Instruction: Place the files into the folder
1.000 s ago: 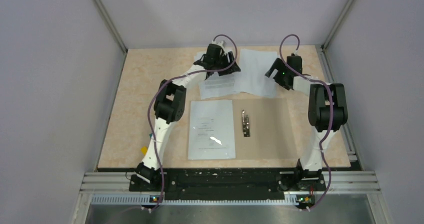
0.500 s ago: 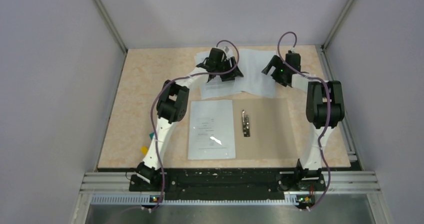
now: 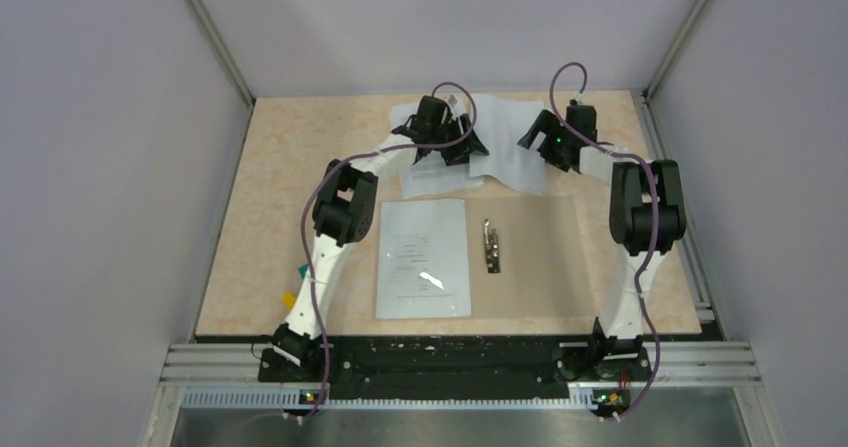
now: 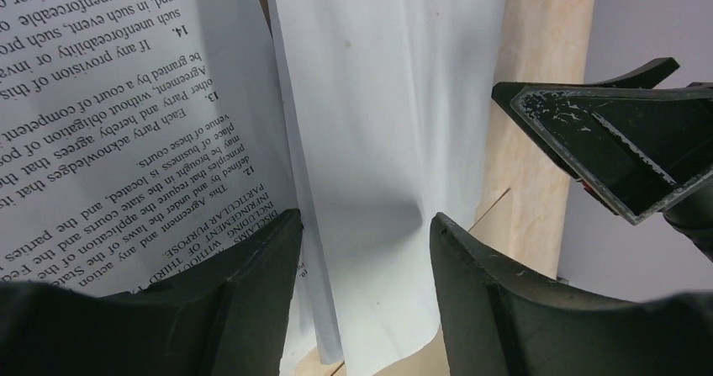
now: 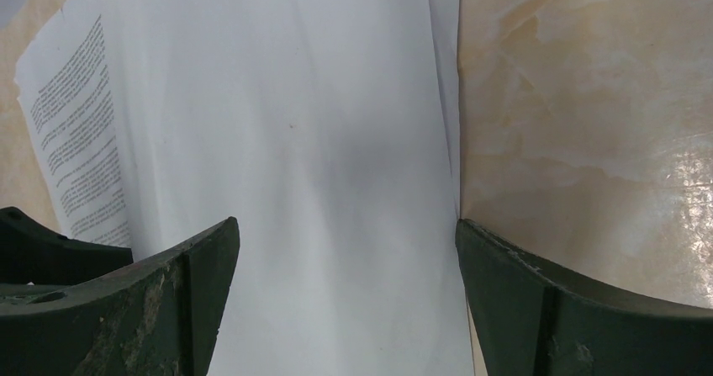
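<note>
Near the far edge of the table (image 3: 280, 167), with bare room to their left, the loose files (image 3: 500, 157) overlap the far rim of the open folder (image 3: 545, 257), lying under the left gripper (image 4: 363, 222) and right gripper (image 5: 347, 225), both with jaws parted and gripping nothing.

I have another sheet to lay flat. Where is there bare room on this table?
The right half of the folder, between its metal clip and the right arm, is bare. So is the tabletop left of the left arm. The far edge is crowded: loose sheets lie there under the left gripper and right gripper.
</note>
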